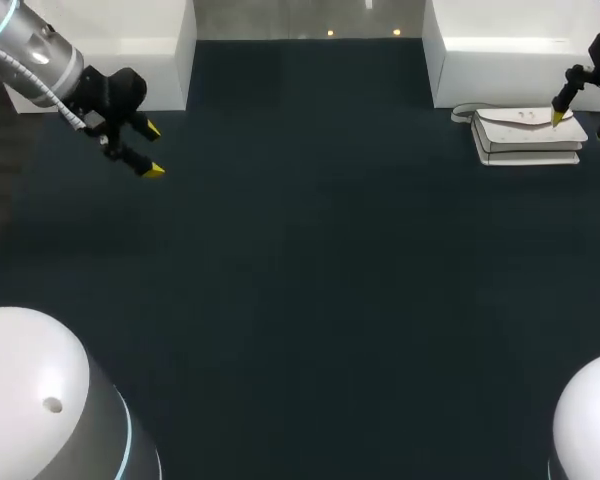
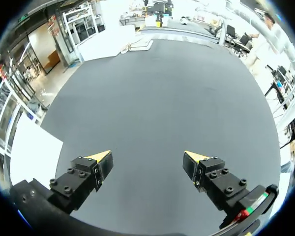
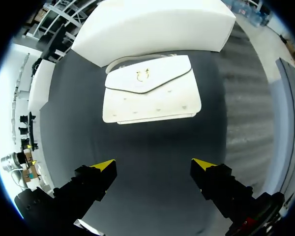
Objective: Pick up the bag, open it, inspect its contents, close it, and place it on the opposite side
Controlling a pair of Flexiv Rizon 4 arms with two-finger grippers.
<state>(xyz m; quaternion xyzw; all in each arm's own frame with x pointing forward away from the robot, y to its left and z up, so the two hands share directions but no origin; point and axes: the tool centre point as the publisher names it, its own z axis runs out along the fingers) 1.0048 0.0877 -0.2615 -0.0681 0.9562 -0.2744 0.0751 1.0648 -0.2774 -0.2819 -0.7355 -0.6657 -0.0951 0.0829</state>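
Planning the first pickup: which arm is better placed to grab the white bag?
Right. The white bag lies straight ahead of the open right pincer; the left pincer, also open, hangs far off on the opposite side.

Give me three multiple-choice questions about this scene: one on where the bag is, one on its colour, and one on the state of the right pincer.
1. Where on the table does the bag lie?
A. far right side
B. middle
C. near left corner

2. What colour is the bag?
A. black
B. white
C. red

3. How is the right pincer?
A. shut on the strap
B. open, holding nothing
C. shut on the flap

Answers:
1 A, the head view shows it by the table's far right edge.
2 B, it is white with a gold clasp.
3 B, its fingers stand apart, short of the bag and touching nothing.
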